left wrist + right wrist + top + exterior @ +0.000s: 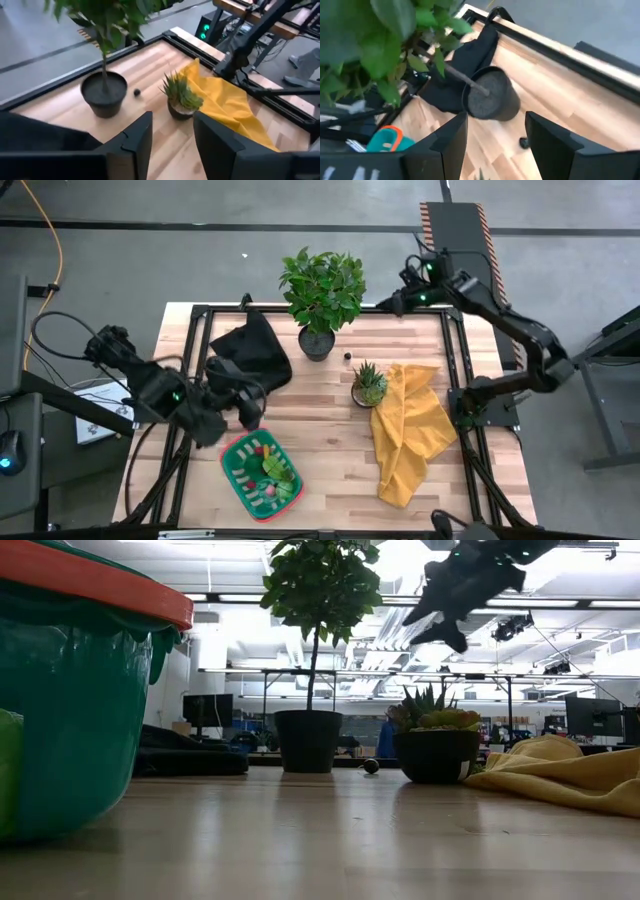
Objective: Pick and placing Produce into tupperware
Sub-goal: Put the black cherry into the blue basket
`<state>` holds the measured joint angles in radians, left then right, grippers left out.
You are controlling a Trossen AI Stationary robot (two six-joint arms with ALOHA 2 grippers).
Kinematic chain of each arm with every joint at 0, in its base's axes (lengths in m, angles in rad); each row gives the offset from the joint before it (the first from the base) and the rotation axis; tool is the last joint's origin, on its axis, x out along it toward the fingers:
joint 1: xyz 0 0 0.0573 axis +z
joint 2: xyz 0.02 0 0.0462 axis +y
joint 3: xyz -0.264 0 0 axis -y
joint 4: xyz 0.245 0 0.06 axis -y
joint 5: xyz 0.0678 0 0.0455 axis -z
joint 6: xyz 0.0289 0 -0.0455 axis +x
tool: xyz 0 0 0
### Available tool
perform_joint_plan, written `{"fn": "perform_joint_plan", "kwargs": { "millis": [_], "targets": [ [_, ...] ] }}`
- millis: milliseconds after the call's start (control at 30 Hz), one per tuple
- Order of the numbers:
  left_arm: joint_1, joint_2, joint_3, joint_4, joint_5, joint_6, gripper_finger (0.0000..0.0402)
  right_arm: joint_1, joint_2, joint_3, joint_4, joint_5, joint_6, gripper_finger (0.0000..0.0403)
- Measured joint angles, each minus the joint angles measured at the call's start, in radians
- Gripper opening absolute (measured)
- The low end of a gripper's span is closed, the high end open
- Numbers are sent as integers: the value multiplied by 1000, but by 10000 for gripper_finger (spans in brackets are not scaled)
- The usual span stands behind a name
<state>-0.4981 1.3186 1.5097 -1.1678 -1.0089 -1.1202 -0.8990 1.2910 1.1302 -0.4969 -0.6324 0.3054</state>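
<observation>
Tupperware (pixel 262 472) is already loaded with produce (pixel 272 468); left gripper (pixel 243 402) and right gripper (pixel 405 290), both parted and empty, are judged finished, withdrawal being called for.

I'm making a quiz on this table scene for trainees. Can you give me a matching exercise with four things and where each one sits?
Things:
1. tupperware
2. yellow cloth
3. black cloth
4. small spiky plant

Places:
A. right side of the table, draped toward the front
B. near the front edge, left of centre, holding toy produce
C. back left, beside the big leafy plant
D. middle of the table, touching the yellow cloth's edge

Pairs: 1-B, 2-A, 3-C, 4-D
</observation>
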Motion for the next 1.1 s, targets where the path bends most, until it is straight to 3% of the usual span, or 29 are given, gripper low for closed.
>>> {"fn": "perform_joint_plan", "kwargs": {
  "millis": [233, 600, 733, 867, 1100],
  "targets": [
    [137, -67, 0, 65, 36, 191, 80, -52, 177, 221, -201, 65, -174, 191],
    [428, -90, 0, 197, 259, 479, 37, -154, 297, 230, -227, 31, -271, 191],
    [547, -92, -1, 297, 404, 581, 30, -112, 341, 230, -282, 47, -332, 190],
    [623, -94, -50, 397, 535, 645, 18, -29, 369, 228, -361, 138, -416, 190],
    [656, -128, -181, 362, 672, 638, 1, 84, 370, 228, -312, 212, -317, 191]
  ]
}}
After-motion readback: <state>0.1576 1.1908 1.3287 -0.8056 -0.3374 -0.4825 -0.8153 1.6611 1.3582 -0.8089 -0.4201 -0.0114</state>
